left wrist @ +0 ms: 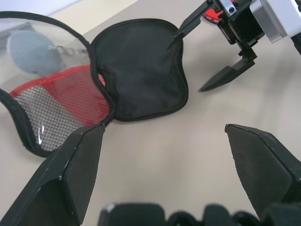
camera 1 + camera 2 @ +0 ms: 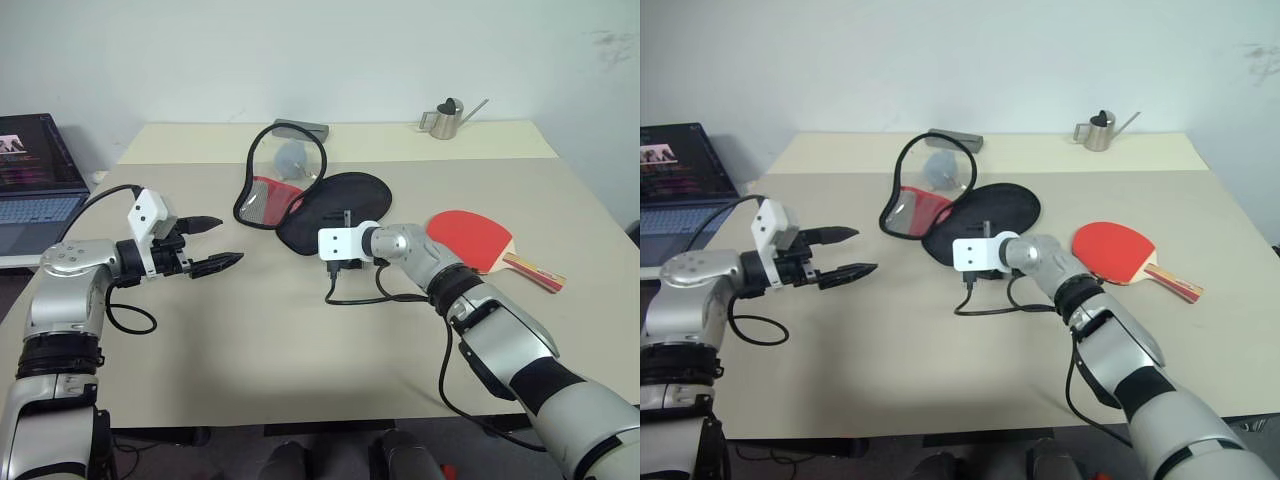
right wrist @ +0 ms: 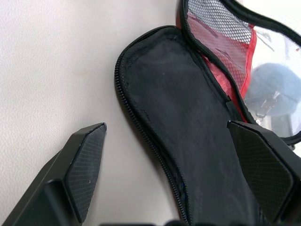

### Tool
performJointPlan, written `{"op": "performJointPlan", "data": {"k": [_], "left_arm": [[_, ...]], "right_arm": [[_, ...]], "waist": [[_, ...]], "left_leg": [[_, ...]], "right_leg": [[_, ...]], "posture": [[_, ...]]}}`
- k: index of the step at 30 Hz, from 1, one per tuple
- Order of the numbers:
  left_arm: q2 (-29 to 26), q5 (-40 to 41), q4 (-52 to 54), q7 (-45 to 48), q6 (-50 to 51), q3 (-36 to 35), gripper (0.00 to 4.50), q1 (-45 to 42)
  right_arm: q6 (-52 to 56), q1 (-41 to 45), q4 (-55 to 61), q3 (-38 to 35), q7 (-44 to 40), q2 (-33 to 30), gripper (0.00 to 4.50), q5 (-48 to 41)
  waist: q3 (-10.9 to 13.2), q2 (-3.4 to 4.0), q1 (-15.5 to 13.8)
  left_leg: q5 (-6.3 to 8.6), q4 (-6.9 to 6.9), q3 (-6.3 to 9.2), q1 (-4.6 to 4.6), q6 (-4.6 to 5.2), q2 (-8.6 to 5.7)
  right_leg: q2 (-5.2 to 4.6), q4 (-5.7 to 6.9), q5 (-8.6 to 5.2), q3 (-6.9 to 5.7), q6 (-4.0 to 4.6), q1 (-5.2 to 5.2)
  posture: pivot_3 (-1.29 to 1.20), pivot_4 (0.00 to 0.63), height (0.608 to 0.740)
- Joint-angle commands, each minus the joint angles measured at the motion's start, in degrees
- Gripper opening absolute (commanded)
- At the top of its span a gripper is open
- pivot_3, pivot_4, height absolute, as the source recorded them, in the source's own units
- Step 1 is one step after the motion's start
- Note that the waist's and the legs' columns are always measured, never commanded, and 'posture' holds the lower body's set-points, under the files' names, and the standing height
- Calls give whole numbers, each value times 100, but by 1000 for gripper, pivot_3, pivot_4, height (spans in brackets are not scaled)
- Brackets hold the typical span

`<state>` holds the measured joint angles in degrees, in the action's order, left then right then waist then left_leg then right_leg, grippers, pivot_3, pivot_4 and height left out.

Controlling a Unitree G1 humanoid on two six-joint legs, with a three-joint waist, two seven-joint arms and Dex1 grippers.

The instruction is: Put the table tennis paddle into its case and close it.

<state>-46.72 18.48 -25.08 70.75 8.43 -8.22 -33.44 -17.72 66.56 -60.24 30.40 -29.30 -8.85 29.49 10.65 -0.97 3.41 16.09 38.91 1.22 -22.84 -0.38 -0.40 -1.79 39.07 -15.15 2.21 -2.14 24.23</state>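
Observation:
The case (image 2: 335, 205) lies unzipped on the table's middle. Its black half is flat, and its red half with the mesh panel (image 2: 268, 198) stands tilted up on the left. To the right of it lies the table tennis paddle (image 2: 470, 238), red face up, with its striped handle (image 2: 535, 270) pointing toward the right edge. My right gripper (image 1: 200, 56) hovers open just at the near edge of the black half, with nothing between its fingers. My left gripper (image 2: 215, 243) is open and empty too, held left of the case and pointing at it.
A laptop (image 2: 35, 180) sits at the far left, off the table (image 2: 250, 350). On the back table stand a small metal watering can (image 2: 445, 118) and a grey box (image 2: 300, 130). A grey round fob (image 1: 33, 52) shows behind the raised case half.

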Motion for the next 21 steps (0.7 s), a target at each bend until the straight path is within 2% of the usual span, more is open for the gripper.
{"op": "performJointPlan", "data": {"k": [1, 9, 10, 12, 21], "left_arm": [[-5, 53, 98, 16, -39, -37, 4500, -175], [21, 21, 46, 3, -82, -35, 4500, -231], [22, 20, 46, -2, -81, -35, 4500, -237], [28, 19, 50, -19, -81, -38, 4500, -246], [34, 32, 116, -57, -63, -52, 4500, -206]], "right_arm": [[-64, 264, -41, -30, 309, 173, 4489, 84], [-37, 430, -447, 97, 696, 457, 4489, 330], [-43, 444, -499, 110, 746, 484, 4316, 368], [-44, 441, -587, 101, 771, 552, 3859, 372], [-125, 296, -617, 108, 712, 609, 592, 347]], "waist": [[0, 0, 0], [0, 0, 3], [0, 0, 5], [0, 0, 8], [0, 0, 34]], "left_leg": [[0, 0, 0, 0, 0, 0], [-2, -1, 0, 0, -3, 0], [-2, -1, 0, 0, -3, 0], [-2, -1, 0, 0, -3, 0], [-2, -1, 1, 0, -4, 0]], "right_leg": [[0, 0, 0, 0, 0, 0], [1, 0, 0, 0, 0, 1], [1, 0, 0, 1, 0, 1], [1, 0, 0, 0, 0, 1], [1, 1, 0, 0, 0, 2]], "posture": [[0, 150, 740], [0, 150, 740], [0, 150, 740], [0, 150, 740], [0, 150, 740]]}}
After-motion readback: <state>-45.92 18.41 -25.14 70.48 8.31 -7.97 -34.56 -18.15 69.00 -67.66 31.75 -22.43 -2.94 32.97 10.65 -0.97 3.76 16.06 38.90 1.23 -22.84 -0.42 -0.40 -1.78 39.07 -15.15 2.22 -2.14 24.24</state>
